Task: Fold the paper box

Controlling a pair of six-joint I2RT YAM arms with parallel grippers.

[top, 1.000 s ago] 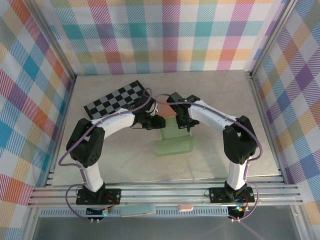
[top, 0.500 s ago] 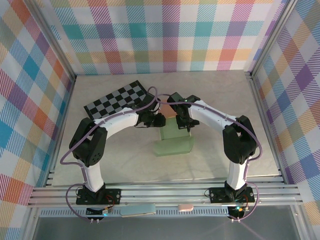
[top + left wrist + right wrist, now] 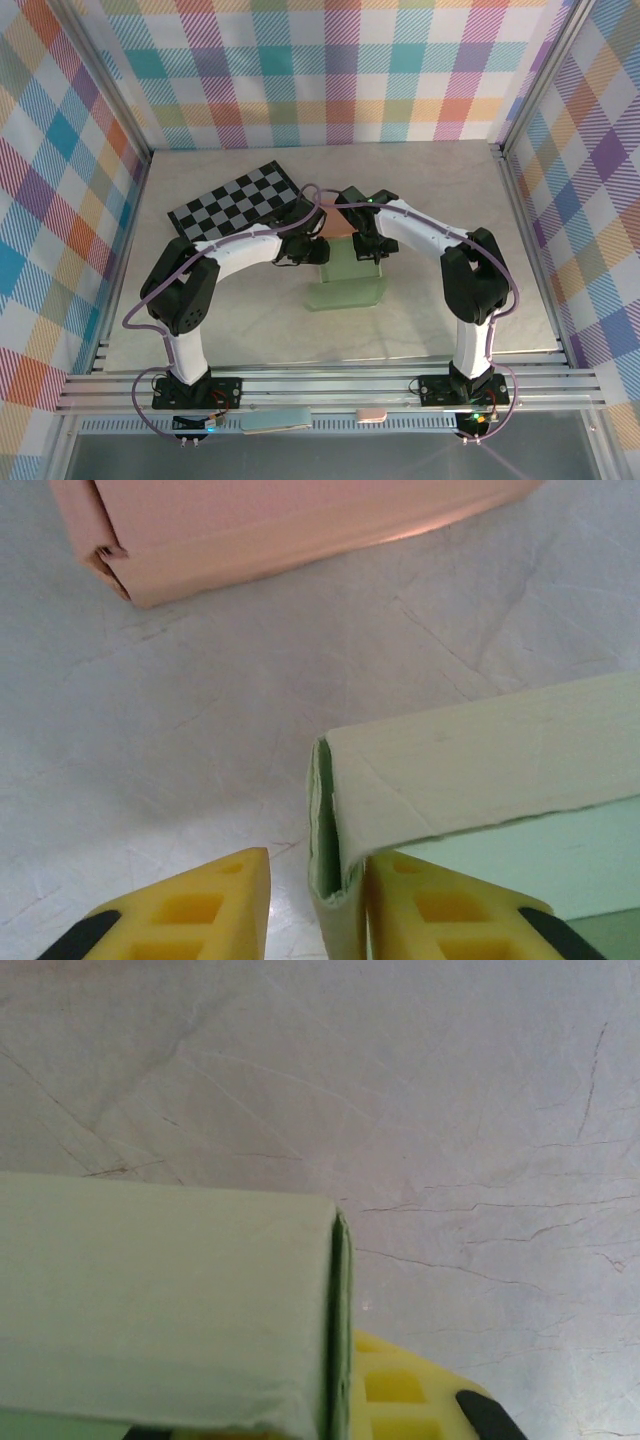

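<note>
The pale green paper box (image 3: pixel 346 281) lies mid-table, its far walls folded up. My left gripper (image 3: pixel 316 250) is at the box's far left corner. In the left wrist view the gripper (image 3: pixel 315 865) is open and straddles the doubled green side wall (image 3: pixel 335 880). That wall rests against the right yellow finger (image 3: pixel 450 910), with a gap to the left finger (image 3: pixel 200 905). My right gripper (image 3: pixel 368 247) is at the far right corner. There the folded green wall (image 3: pixel 160 1310) lies against one yellow finger (image 3: pixel 415 1395) and hides the other.
A pink folded box (image 3: pixel 331 220) sits just beyond the green one and lies near the top of the left wrist view (image 3: pixel 270 530). A black-and-grey checkerboard (image 3: pixel 235 200) lies at the back left. Bare grey tabletop (image 3: pixel 250 320) surrounds the box.
My left gripper has moved down a little, onto the box's left wall. The right gripper has hardly shifted.
</note>
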